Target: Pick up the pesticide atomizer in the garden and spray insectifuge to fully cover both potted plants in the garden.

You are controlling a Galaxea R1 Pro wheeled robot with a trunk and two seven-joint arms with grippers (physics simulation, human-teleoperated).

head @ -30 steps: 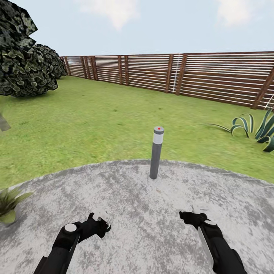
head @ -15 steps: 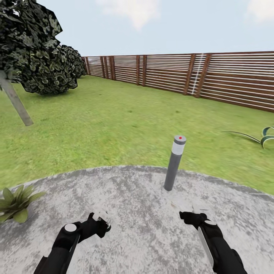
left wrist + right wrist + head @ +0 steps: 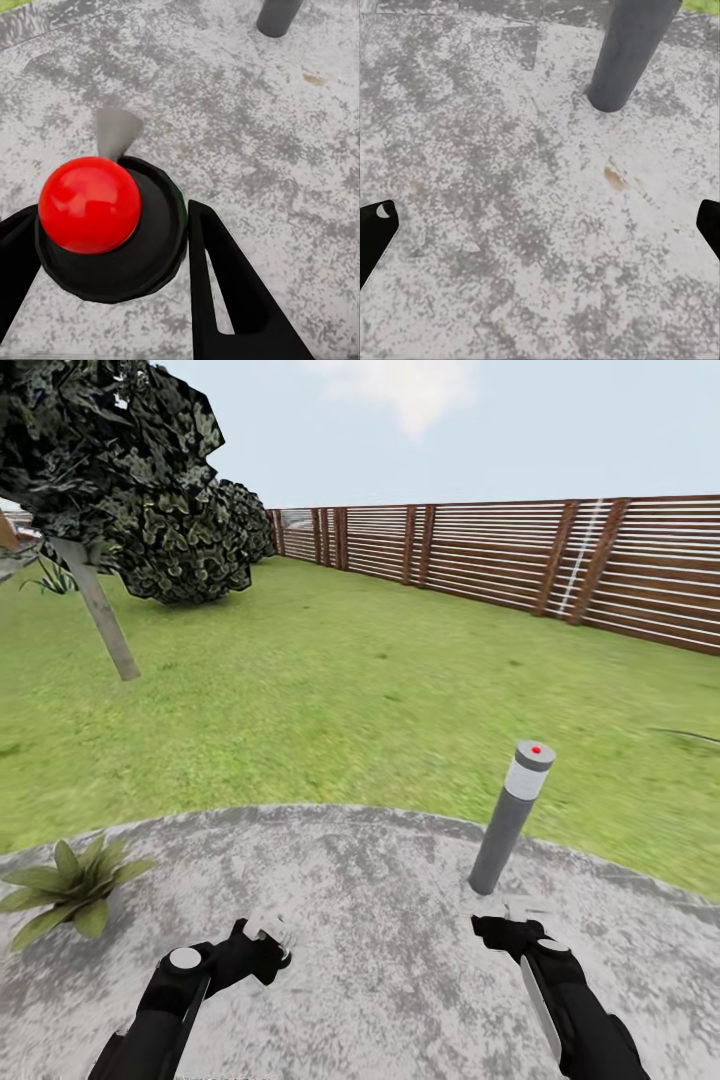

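Carrying the pesticide atomizer to a potted plant seems to be the step in hand, because the bottle is in the left gripper and both arms hang low over the patio (image 3: 380, 920) with nothing held in the right one. One potted plant (image 3: 70, 880) stands at the left edge of the stone, near the lawn (image 3: 330, 700); its pot is hidden under the leaves. The left gripper (image 3: 268, 932) is over bare stone, and in its wrist view two dark fingers (image 3: 225, 292) stand apart with a red ball on a black disc between them, which looks like the top of the atomizer, so I judge it closed on the bottle. The right gripper (image 3: 520, 915) is spread wide, with its fingertips (image 3: 375, 225) at both edges of the wrist picture, and it hangs just beside the foot of the grey bollard lamp (image 3: 512, 815). The next move calls for turning or driving to the potted plant to spray it, I think. The lamp is the close obstacle on the right side. The grass is open as far as the fence (image 3: 520, 560), with a tree (image 3: 100, 510) far on the left.
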